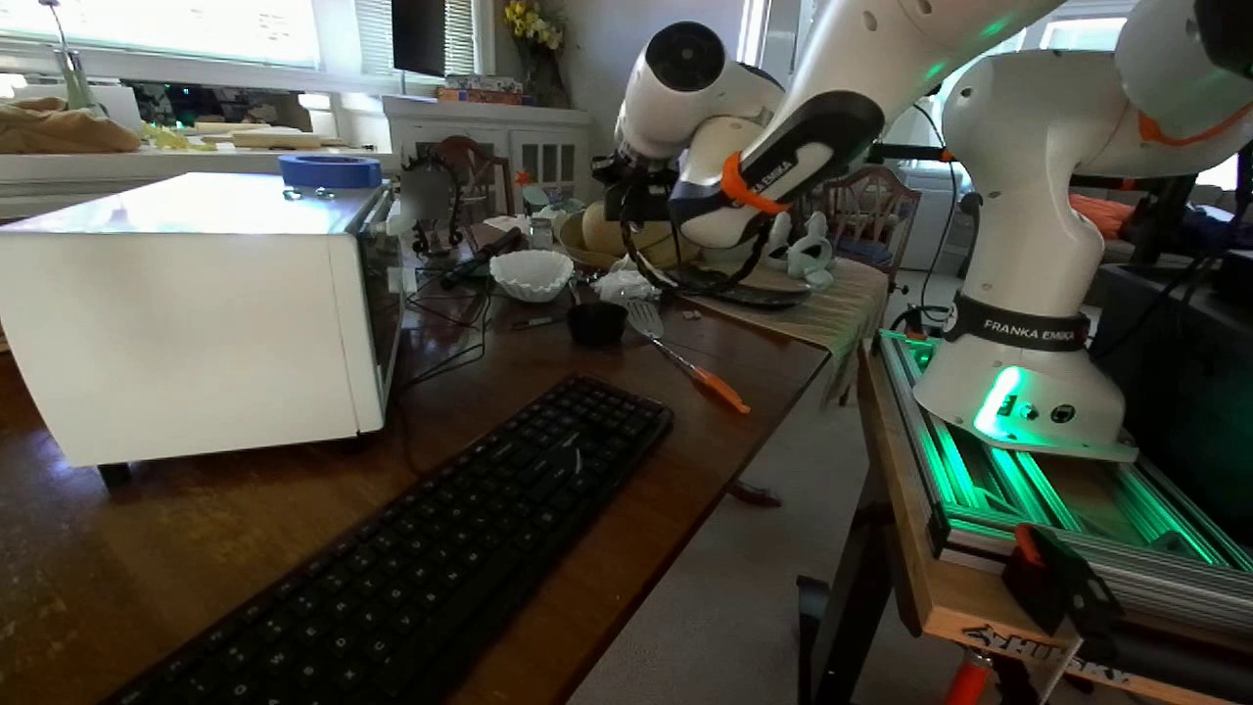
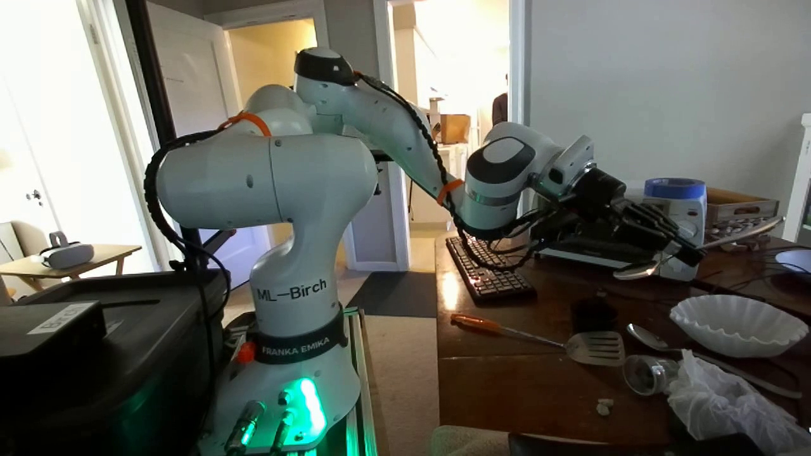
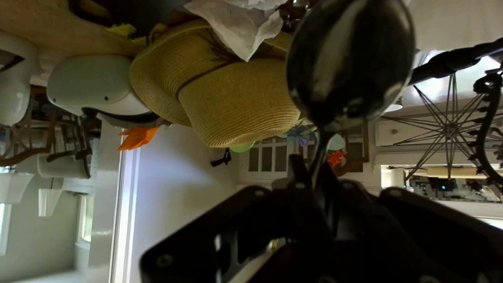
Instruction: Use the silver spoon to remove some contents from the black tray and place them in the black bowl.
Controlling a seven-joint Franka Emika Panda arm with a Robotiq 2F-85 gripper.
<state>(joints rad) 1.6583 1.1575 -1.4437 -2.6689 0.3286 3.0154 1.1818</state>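
Above the table | one gripper, clamped on one silver spoon | table: second spoon, one spatula

Counting one silver spoon in the end effector; in an exterior view, counting a second spoon, one slotted spatula and one clear jar on the counter toward 4 o'clock. In an exterior view, tallying one keyboard toward 7 o'clock, one tape roll and one fluted white bowl toward 10, one black bowl near centre.
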